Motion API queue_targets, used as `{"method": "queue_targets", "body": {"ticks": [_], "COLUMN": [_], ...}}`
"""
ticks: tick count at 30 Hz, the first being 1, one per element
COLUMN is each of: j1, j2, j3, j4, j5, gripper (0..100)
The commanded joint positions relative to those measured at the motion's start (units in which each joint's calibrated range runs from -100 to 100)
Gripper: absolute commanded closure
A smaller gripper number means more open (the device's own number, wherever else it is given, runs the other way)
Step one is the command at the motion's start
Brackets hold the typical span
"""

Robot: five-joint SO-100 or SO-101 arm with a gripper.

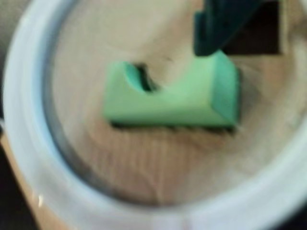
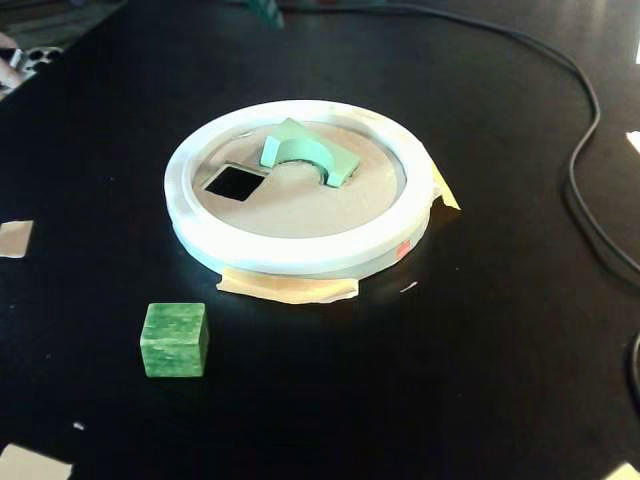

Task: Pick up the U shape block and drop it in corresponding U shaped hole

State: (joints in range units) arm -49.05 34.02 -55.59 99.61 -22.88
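While the U shape block (image 2: pixel 305 152) sits tilted on the board (image 2: pixel 300 215), half in its hole, I can't tell the gripper's state.

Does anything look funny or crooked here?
Yes. The U block sits tilted on the round board, sticking up instead of dropped through its hole. A dark gap shows under its notch in the wrist view. The cube sits on the table.
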Motion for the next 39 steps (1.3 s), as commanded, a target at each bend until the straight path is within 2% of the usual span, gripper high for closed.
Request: {"method": "queue_targets", "body": {"ticks": [1, 8, 11, 12, 16, 17, 22, 26, 39], "j1": [6.6, 5.36, 4.98, 4.98, 5.11, 4.98, -1.39, -2.51, -0.76], "j2": [-9.16, -14.09, -19.73, -25.37, -38.0, -41.05, -43.11, -43.02, -42.03], "j3": [3.68, 13.88, 25.26, 34.28, 57.32, 63.97, 76.54, 81.82, 96.03], "j4": [0.39, 0.39, 0.39, 0.39, -19.98, -29.01, -50.19, -57.62, -80.09], "j5": [3.17, 3.27, 2.98, 2.98, 2.98, 2.98, 2.0, 0.15, 0.05], "gripper": [0, 0, 0, 0, 0, 0, 0, 0, 0]}}
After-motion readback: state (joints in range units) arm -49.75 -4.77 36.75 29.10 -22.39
